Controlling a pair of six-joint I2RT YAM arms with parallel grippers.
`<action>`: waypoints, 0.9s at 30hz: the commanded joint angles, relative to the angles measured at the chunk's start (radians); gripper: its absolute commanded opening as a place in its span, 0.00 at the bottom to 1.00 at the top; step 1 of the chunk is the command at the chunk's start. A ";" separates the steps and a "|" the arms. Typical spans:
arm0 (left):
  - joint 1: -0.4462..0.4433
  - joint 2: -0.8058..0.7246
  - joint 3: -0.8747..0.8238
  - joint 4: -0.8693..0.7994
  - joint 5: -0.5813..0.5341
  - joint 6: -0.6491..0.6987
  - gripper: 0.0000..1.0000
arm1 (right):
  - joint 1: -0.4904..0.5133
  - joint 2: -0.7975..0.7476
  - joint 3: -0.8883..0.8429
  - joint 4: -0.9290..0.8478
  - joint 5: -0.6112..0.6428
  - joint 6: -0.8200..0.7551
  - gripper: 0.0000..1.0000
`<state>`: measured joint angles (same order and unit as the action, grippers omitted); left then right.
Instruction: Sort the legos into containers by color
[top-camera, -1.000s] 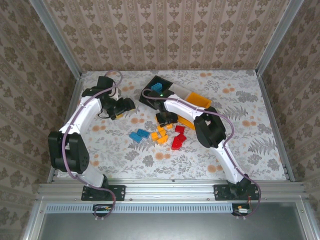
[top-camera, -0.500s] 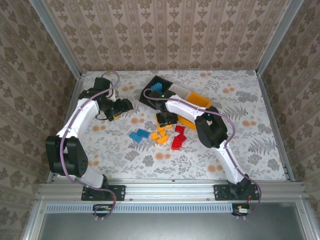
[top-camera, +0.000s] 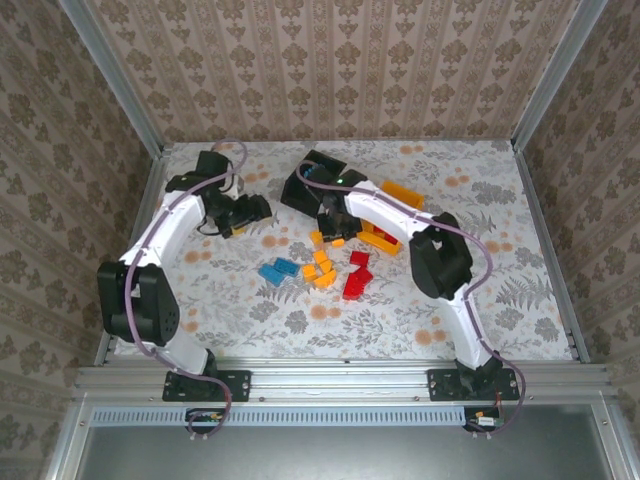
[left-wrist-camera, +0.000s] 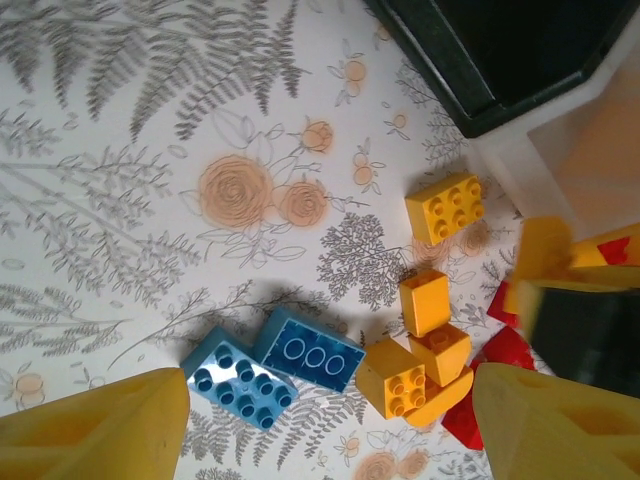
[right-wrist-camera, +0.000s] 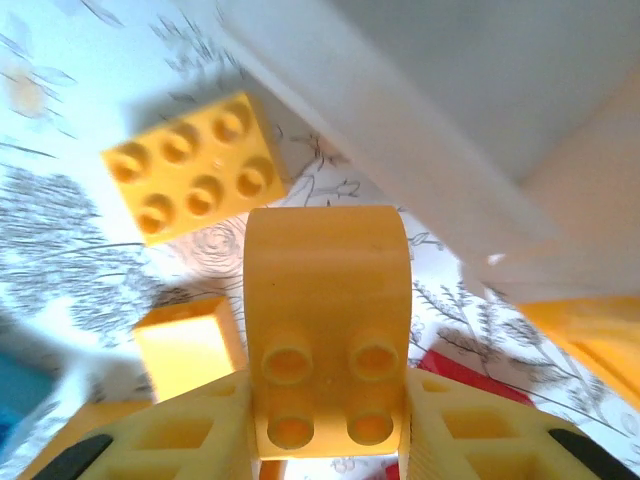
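right gripper: (right-wrist-camera: 328, 405) pinched on a yellow brick (right-wrist-camera: 328, 300), studs toward the wrist camera, a finger on each side
right gripper place: in the top view it hangs at the far edge of the brick pile, just beside the black bin (top-camera: 305, 185)
around the held brick: white bin (right-wrist-camera: 400, 130) wall just behind it; a flat six-stud yellow brick (right-wrist-camera: 195, 165) on the table (top-camera: 480, 220) below and to one side; a corner of the yellow bin (right-wrist-camera: 590, 340) at the frame edge
left gripper: (left-wrist-camera: 325, 430) fingers spread wide, nothing between them; parked well left of the pile in the top view
left wrist view: two blue bricks (left-wrist-camera: 275, 360) touching each other, straight ahead of the open fingers; loose yellow bricks (left-wrist-camera: 420, 340) bunched just beside them; red bricks (left-wrist-camera: 500, 350) partly hidden behind those
bins: black, white and yellow side by side at the far middle of the table; the right arm covers much of the white and yellow ones from above, so contents are hard to read
step in hand: likely the carry of the yellow brick to the white bin, grasp done and drop not yet made
progress: early to mid, as most bricks lie loose on the table
next move needs: get over the white bin's opening, then spread the fingers; clear the bin walls on the way
left arm option: blue bricks are the nearest pick for it
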<state>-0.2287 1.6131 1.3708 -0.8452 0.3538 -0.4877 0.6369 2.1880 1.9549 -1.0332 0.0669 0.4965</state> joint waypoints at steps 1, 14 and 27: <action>-0.065 0.035 0.074 -0.055 -0.061 0.098 0.76 | -0.039 -0.102 0.025 0.006 -0.027 -0.001 0.35; -0.219 0.112 0.155 -0.124 -0.137 0.274 0.76 | -0.195 0.170 0.405 -0.071 -0.089 -0.001 0.37; -0.340 0.269 0.225 -0.115 -0.151 0.325 0.76 | -0.236 0.260 0.518 -0.121 -0.110 -0.022 0.53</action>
<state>-0.5575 1.8557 1.5524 -0.9539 0.2089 -0.2031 0.3973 2.4760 2.4439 -1.1000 -0.0315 0.4923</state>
